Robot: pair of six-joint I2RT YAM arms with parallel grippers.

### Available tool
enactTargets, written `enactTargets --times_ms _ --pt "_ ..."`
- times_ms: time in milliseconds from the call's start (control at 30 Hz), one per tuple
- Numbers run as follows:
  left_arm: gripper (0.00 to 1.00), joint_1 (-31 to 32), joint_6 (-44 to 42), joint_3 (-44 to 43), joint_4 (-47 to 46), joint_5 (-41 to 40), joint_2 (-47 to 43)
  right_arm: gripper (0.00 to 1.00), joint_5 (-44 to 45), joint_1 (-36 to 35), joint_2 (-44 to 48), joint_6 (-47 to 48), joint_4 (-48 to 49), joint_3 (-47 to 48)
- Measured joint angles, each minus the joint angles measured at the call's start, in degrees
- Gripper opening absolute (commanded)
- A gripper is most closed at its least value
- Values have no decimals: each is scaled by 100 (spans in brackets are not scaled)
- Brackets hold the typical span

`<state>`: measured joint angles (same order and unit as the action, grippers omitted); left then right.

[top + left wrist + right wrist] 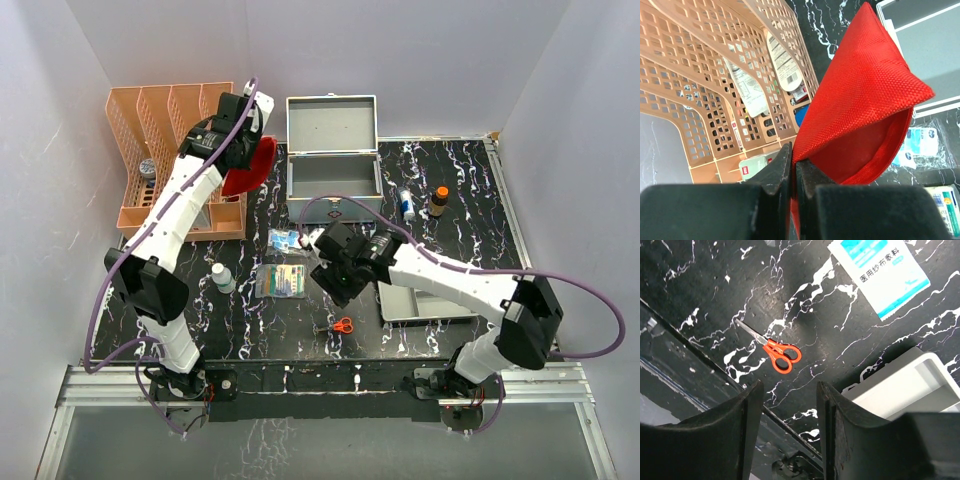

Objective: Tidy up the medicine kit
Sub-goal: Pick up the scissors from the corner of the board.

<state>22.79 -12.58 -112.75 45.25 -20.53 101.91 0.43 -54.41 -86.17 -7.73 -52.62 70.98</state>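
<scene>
The medicine kit (pixel 332 172), a silver-grey metal case, stands open at the back centre with its lid (pixel 331 122) upright; part of it shows in the left wrist view (pixel 930 45). My left gripper (pixel 244 135) (pixel 795 170) is shut on the edge of the flat red pouch (pixel 252 165) (pixel 865 100) and holds it in the air between the orange organiser and the kit's left side. My right gripper (pixel 333 280) (pixel 790 390) is open and empty, above the table in front of the kit. Small orange-handled scissors (pixel 342 325) (pixel 780 354) lie on the table below it.
An orange file organiser (pixel 175 150) (pixel 715 75) with packets in it stands back left. The grey tray (pixel 425 300) (pixel 905 385) lies under the right arm. A gauze packet (pixel 281 281) (pixel 879 275), a white bottle (pixel 222 277), a plastic-wrapped packet (pixel 285 239), a tube (pixel 406 203) and a brown bottle (pixel 438 201) lie about.
</scene>
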Motion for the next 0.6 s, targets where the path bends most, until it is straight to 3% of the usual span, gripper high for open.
enactTargets --times_ms 233,600 --pt "0 0 116 212 17 162 -2 37 -284 -17 398 774 146 -492" --pt "0 0 179 472 -59 334 -55 31 -1005 -20 31 2341 518 -828"
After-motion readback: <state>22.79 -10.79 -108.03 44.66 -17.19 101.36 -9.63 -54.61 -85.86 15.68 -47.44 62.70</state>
